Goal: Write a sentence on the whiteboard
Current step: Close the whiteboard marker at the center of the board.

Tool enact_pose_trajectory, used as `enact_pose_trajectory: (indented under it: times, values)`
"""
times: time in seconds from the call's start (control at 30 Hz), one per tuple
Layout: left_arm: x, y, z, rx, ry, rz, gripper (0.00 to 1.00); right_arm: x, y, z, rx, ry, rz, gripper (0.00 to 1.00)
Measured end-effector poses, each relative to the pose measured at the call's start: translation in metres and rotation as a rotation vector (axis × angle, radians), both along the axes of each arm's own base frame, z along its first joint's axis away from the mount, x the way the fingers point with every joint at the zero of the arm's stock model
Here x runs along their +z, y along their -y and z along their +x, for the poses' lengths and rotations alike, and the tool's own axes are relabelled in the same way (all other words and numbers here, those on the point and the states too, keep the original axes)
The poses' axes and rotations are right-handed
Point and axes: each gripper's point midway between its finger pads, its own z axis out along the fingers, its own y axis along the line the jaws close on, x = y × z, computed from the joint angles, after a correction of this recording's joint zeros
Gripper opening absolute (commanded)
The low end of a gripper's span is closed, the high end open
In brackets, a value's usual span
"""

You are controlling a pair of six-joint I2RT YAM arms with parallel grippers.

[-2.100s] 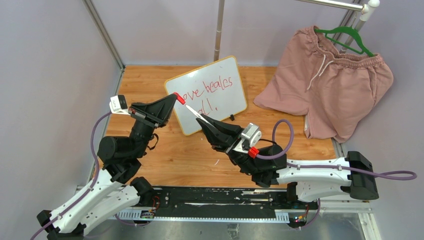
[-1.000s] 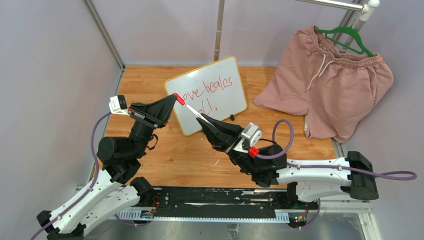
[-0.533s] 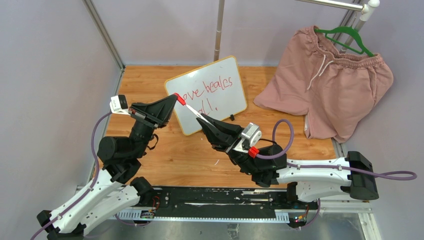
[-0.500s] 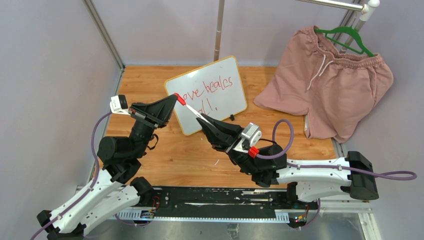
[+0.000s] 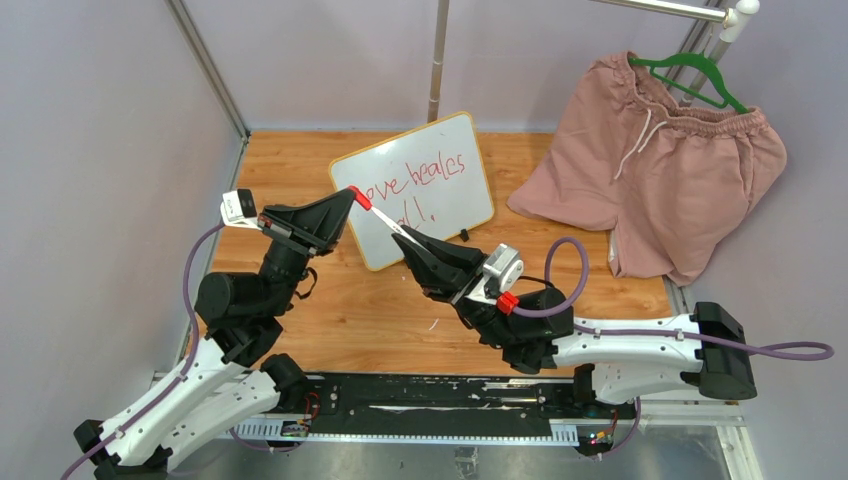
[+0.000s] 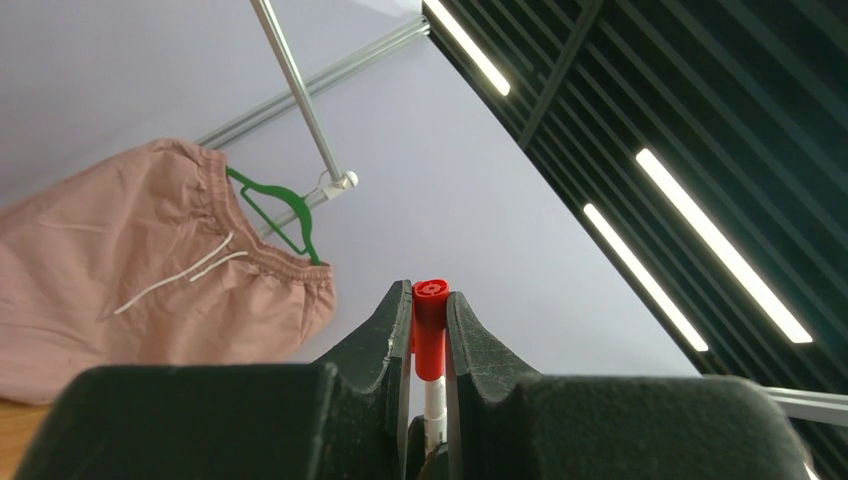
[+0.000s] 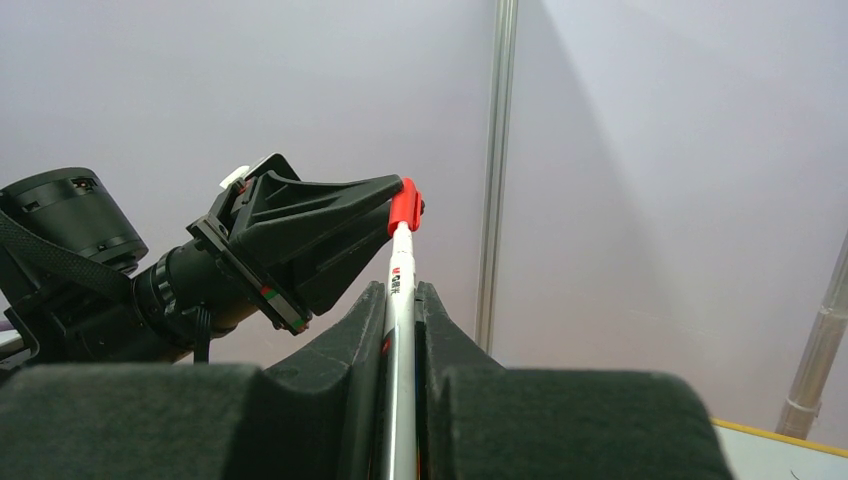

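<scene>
The whiteboard [image 5: 455, 205] with its yellow frame leans at the back of the wooden table. The red sentence [image 5: 420, 178] on it reads roughly "love heales all!" in two lines, partly hidden by the marker. My right gripper [image 5: 409, 238] is shut on the white marker barrel [image 7: 401, 300]. My left gripper [image 5: 350, 194] is shut on the marker's red cap [image 6: 430, 328], which sits on the marker's end [image 7: 404, 206]. Both grippers hold the marker in the air in front of the board's left side.
Pink shorts [image 5: 660, 170] on a green hanger [image 5: 690, 75] hang from a metal rail at the back right. A metal pole [image 5: 437, 60] stands behind the board. Purple walls close the left side and the back.
</scene>
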Motion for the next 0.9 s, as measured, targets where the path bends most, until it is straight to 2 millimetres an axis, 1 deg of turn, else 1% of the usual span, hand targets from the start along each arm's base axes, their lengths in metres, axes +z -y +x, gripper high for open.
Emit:
enact_pose_trajectory:
  times: [0.9]
  values:
    - [0.0006, -0.0009, 0.0006, 0.009, 0.004, 0.0, 0.0, -0.0011, -0.0029, -0.0001, 0.011, -0.012, 0.0, 0.0]
